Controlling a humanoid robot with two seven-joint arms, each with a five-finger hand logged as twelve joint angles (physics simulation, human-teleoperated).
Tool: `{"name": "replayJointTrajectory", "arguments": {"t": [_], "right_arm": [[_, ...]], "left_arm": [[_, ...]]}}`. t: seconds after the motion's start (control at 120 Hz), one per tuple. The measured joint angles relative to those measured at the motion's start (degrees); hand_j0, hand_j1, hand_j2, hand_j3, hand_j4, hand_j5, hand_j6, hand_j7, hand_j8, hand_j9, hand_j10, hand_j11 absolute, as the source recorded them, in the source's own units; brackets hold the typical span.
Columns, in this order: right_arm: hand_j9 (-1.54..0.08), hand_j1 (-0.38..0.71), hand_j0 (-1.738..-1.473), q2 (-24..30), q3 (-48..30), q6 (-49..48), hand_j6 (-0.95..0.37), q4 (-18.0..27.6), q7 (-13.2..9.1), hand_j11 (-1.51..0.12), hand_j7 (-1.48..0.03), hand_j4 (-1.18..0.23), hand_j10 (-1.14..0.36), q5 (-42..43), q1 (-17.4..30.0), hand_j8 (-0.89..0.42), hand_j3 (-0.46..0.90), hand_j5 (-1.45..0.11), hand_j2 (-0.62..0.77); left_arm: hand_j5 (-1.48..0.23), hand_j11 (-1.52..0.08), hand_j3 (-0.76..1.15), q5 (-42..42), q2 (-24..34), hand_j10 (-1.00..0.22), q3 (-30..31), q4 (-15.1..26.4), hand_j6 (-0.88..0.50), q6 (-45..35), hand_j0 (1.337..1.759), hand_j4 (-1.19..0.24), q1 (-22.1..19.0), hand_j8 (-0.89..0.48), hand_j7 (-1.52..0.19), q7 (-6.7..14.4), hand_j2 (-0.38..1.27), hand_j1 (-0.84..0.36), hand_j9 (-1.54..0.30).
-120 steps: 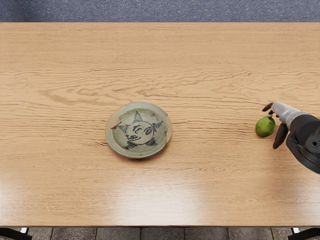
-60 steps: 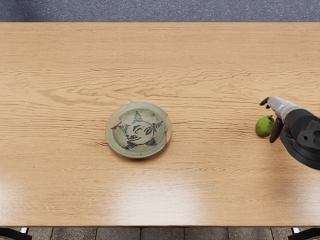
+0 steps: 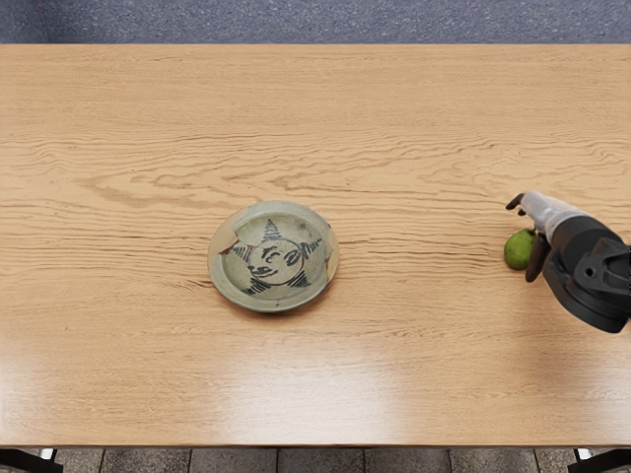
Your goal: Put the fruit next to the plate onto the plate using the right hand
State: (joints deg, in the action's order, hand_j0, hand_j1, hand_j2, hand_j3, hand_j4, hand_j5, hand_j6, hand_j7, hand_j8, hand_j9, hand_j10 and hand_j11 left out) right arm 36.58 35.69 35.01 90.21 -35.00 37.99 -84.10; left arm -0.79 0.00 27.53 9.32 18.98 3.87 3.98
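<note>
A small green pear (image 3: 517, 249) lies on the wooden table at the far right. My right hand (image 3: 527, 236) reaches in from the right edge and sits right against the pear's right side, one finger stretched above it and the thumb curved down beside it. The fingers are spread and not closed on the fruit; the hand hides part of the pear. The grey-green plate (image 3: 228, 242) with a dark sun-face drawing rests well to the left, near the table's middle. The left arm does not show.
The wooden table (image 3: 315, 118) stretches wide around both objects. Its front edge runs along the bottom of the picture and its far edge along the top, with dark floor beyond.
My right hand has shifted left, closing in on the pear and covering more of its right side. The pear and the plate have stayed put.
</note>
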Motion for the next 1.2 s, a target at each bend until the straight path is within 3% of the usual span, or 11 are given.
{"name": "replayJointTrajectory", "arguments": {"t": [1.2], "right_arm": [[-0.44,0.06,-1.658,-1.50,0.00,0.00,-0.34,-3.74,0.00,-0.44,-0.44,-0.34,-0.34,-0.04,2.22,-0.34,0.00,-0.44,-0.07]], "left_arm": [[0.00,0.00,0.00,0.00,0.00,0.00,0.15,0.09,0.00,0.00,1.658,0.00,0.00,0.00,0.00,0.03,0.00,0.35,0.00]]}}
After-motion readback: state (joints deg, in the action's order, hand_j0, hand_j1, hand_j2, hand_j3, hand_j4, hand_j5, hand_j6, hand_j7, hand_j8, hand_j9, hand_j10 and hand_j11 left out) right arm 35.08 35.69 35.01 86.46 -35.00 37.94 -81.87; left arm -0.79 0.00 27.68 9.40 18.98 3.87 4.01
